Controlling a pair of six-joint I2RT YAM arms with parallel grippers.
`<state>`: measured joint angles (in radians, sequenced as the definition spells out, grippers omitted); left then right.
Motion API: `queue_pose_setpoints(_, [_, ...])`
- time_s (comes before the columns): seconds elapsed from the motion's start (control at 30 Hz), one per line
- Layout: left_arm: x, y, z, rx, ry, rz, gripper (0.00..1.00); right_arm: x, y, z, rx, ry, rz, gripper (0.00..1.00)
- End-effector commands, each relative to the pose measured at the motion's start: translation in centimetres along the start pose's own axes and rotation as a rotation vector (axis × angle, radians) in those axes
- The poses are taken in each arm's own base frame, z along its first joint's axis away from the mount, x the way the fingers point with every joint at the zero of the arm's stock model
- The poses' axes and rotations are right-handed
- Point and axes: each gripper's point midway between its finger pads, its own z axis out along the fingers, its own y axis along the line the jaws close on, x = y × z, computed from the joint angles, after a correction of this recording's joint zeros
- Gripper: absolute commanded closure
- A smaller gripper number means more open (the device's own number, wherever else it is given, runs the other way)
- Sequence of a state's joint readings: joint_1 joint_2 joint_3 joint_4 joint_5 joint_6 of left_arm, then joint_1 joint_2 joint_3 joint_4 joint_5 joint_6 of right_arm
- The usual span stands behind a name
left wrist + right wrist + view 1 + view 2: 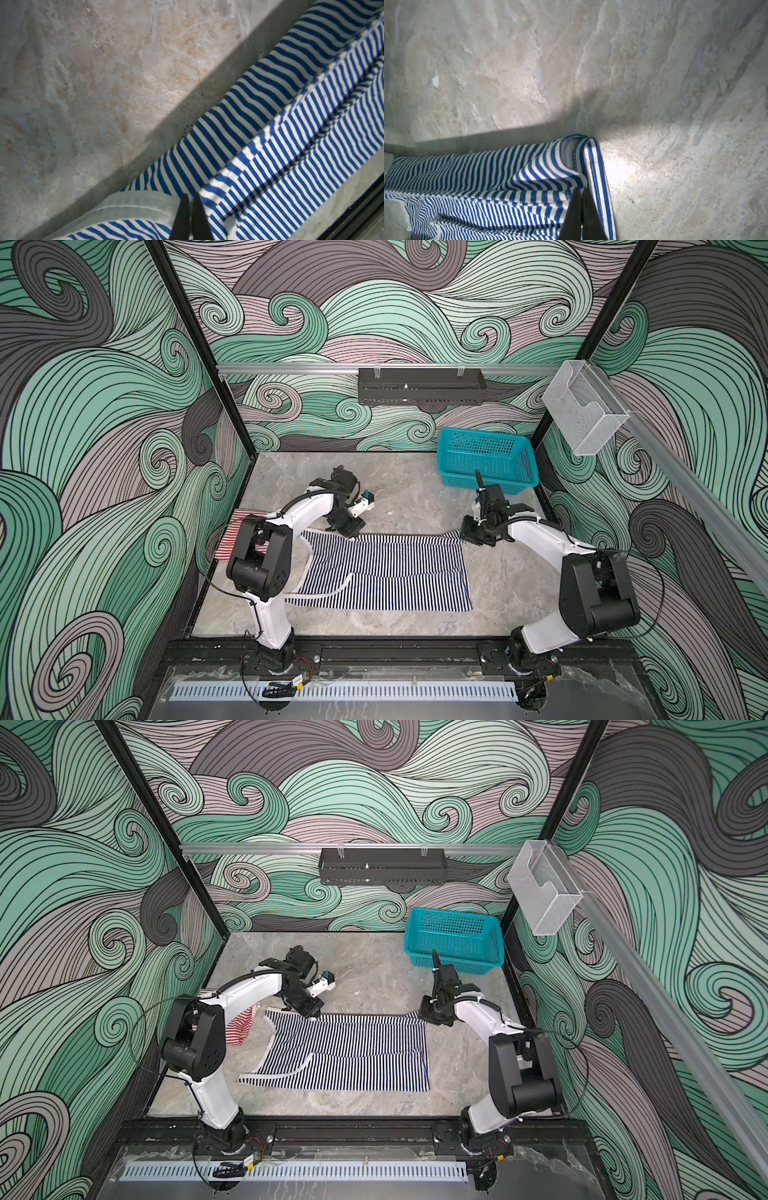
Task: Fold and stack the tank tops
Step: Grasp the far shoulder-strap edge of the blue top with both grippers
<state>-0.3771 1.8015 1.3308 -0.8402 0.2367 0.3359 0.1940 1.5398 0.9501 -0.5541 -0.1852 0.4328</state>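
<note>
Left gripper [191,196] and right gripper [582,190] each pinch the far edge of the navy-and-white tank top [386,572], spread on the table [415,493]. The red-and-white tank top [240,1029] lies leftward, mostly hidden behind the left arm [299,510].

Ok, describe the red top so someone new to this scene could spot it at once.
Look at the grey marble table, then along its left edge, where the left arm leans over. Partly hidden behind that arm lies the red top: it has red-and-white stripes, whereas the bigger navy top spread across the middle is blue-and-white.
</note>
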Motion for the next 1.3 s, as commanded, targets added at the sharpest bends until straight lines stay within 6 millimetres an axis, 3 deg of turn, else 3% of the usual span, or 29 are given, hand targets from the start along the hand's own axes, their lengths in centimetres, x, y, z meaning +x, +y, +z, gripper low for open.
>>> queue_pose_setpoints(0.0, [0.7, -0.9, -0.4, -0.008, -0.002, 0.015, 1.0, 0.9, -0.4, 0.0, -0.01, -0.003, 0.024, 1.0])
queue_pose_setpoints(0.17, [2.6, -1.5, 1.0, -0.041, 0.062, 0.052, 1.0, 2.5, -0.8, 0.5, -0.019, 0.025, 0.032, 1.0])
queue_pose_setpoints(0.63, [5.1, -2.4, 3.1, -0.055, 0.181, 0.101, 0.96, 5.1, -1.4, 0.8, -0.006, 0.065, 0.038, 1.0])
queue_pose_setpoints(0.77, [5.8, -4.1, 2.8, 0.008, 0.188, 0.134, 0.94, 5.4, -1.8, 1.0, 0.012, 0.07, 0.042, 0.9])
queue_pose_setpoints(0.83, [6.4, -4.9, 2.6, 0.027, 0.193, 0.166, 0.89, 5.3, -1.7, 1.0, 0.008, 0.071, 0.044, 0.8])
queue_pose_setpoints(0.93, [7.5, -5.8, 2.3, 0.042, 0.224, 0.212, 0.8, 5.0, -1.5, 0.5, 0.005, 0.06, 0.046, 0.73])
queue_pose_setpoints(1.03, [8.3, -6.4, 1.8, 0.057, 0.24, 0.243, 0.7, 4.4, -1.0, -0.3, -0.005, 0.034, 0.054, 0.71])
queue_pose_setpoints(1.17, [8.6, -6.9, 0.2, 0.068, 0.22, 0.284, 0.69, 3.9, 0.8, -1.0, -0.039, 0.011, 0.049, 0.7])
queue_pose_setpoints(1.27, [7.7, -4.9, -0.5, -0.055, 0.181, 0.29, 0.67, 3.8, 2.4, -1.1, -0.05, 0.002, 0.028, 0.72])
